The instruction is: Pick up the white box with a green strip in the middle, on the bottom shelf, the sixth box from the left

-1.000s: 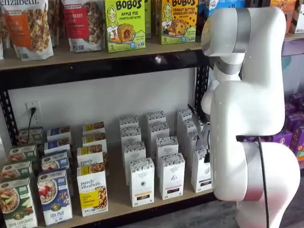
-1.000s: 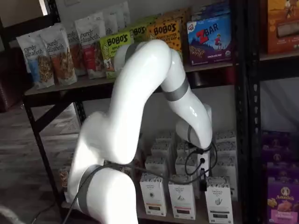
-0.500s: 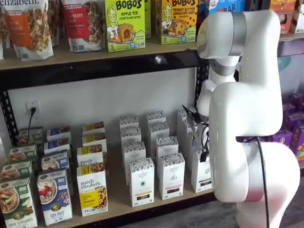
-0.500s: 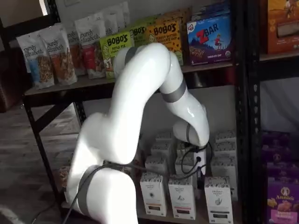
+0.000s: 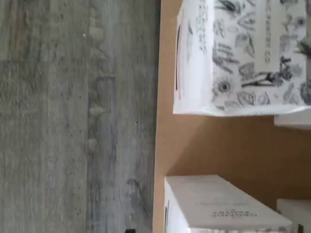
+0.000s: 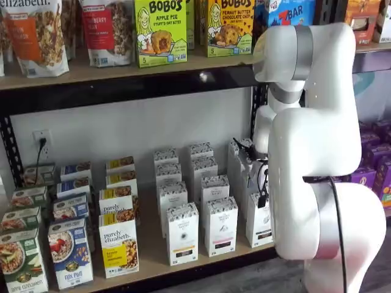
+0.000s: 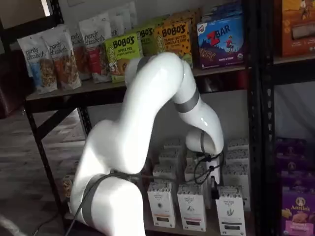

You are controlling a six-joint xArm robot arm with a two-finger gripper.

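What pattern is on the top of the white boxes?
Black-and-white botanical drawings cover the white box top, clearest in the wrist view.

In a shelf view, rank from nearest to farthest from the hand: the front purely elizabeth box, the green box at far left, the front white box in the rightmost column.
1. front white box, right end of the shelf, just below the hand
2. front purely elizabeth box, mid-shelf
3. green box, far left

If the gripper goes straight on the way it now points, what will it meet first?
Probably the bare brown board of the bottom shelf; depth is unclear.
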